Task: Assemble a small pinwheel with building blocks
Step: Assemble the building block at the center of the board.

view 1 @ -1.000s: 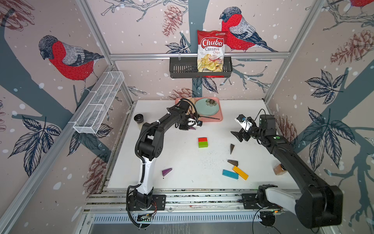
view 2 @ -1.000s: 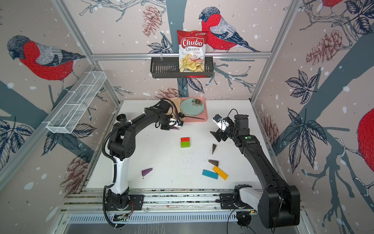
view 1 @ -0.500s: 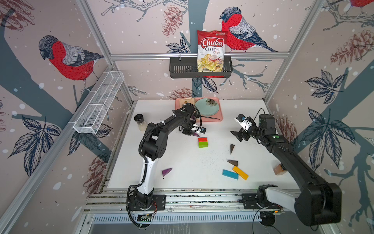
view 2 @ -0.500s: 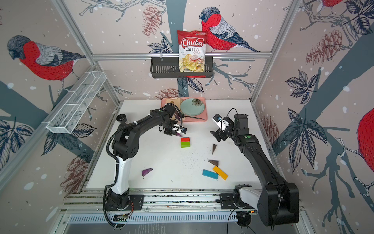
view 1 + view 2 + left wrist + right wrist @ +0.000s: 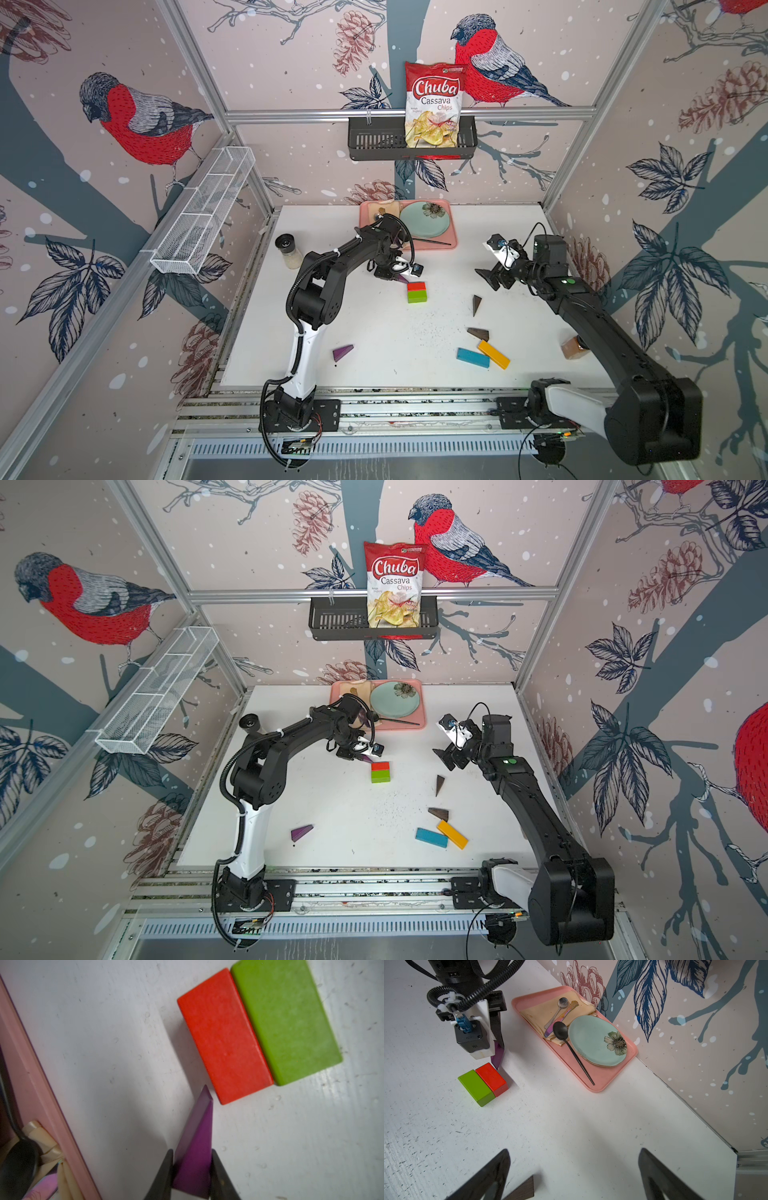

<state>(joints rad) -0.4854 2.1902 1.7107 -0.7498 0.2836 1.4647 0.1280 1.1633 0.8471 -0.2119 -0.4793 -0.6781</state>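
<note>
Beside the red brick (image 5: 224, 1036), left tool (image 5: 191, 1157) has brought a purple wedge (image 5: 202, 1124).

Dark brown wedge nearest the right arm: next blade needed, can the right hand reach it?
Probably yes: the right hand hangs open and empty, the dark brown wedge lies alone nearby.

open table (image 5: 104, 1032) — between pink tray (image 5: 45, 1101), red brick (image 5: 224, 1036)

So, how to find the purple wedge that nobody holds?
Find the white table, then its front edge near the left arm's base. The loose purple wedge lies there alone; its twin is pinched in the left tool, beside the red block.
</note>
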